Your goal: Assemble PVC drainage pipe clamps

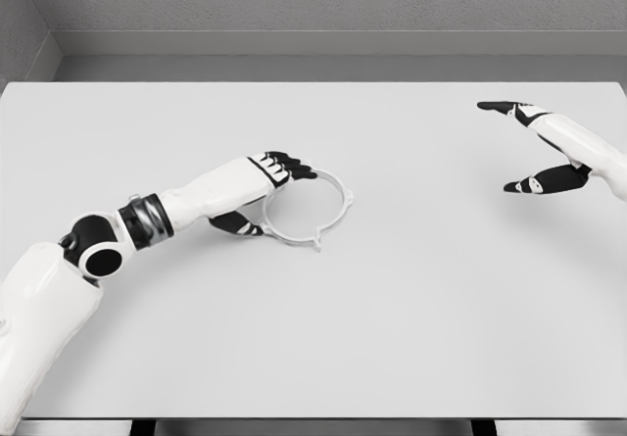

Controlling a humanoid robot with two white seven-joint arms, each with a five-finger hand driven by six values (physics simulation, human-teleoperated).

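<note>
Here my left hand pinches the thin white clamp ring at its left edge, fingers over the top and thumb underneath, while the ring lies flat near the middle of the desk. The hold looks shallow to me, so the ring could slip or swing out if I lift quickly, since so little of the band sits between my fingers. My left forearm reaches in low across the desk, and my right hand hovers open, well apart at the far right.

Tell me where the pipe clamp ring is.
In the head view, the clamp ring lies on the table left of centre, held at its left edge by the left hand.
</note>
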